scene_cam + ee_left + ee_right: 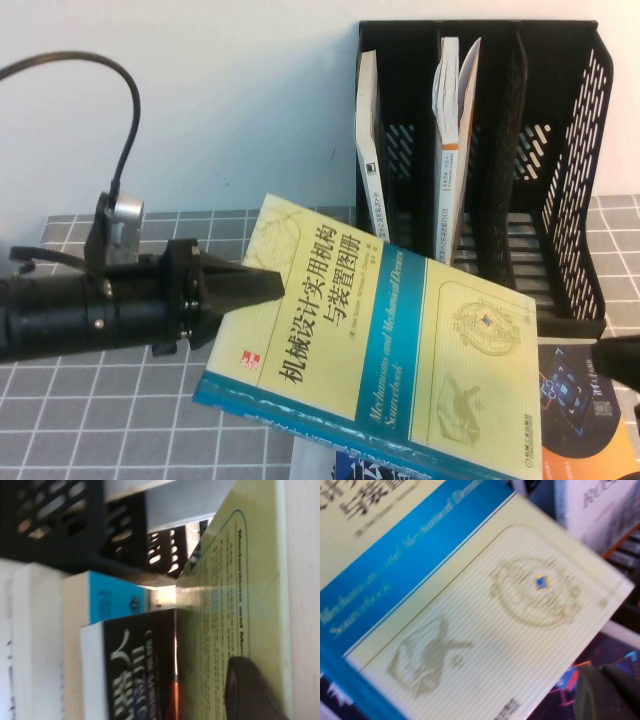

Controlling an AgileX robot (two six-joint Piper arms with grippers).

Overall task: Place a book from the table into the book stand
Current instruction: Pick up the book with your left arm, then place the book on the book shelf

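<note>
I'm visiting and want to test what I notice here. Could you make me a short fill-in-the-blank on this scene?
1. The left pincer grips the yellow-green ____.
2. The black book stand has ____ slots.
3. The book's band with English words is coloured ____.
4. The right pincer shows at the picture's ____ edge.

Missing words: book; three; blue; right

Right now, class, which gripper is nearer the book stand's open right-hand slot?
Right. The right gripper sits just below the book stand, while the left gripper grips the book further left.

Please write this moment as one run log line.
left pincer: shut on book, lifted, tilted | right pincer: low right, beside book | stand: right slot free
</note>
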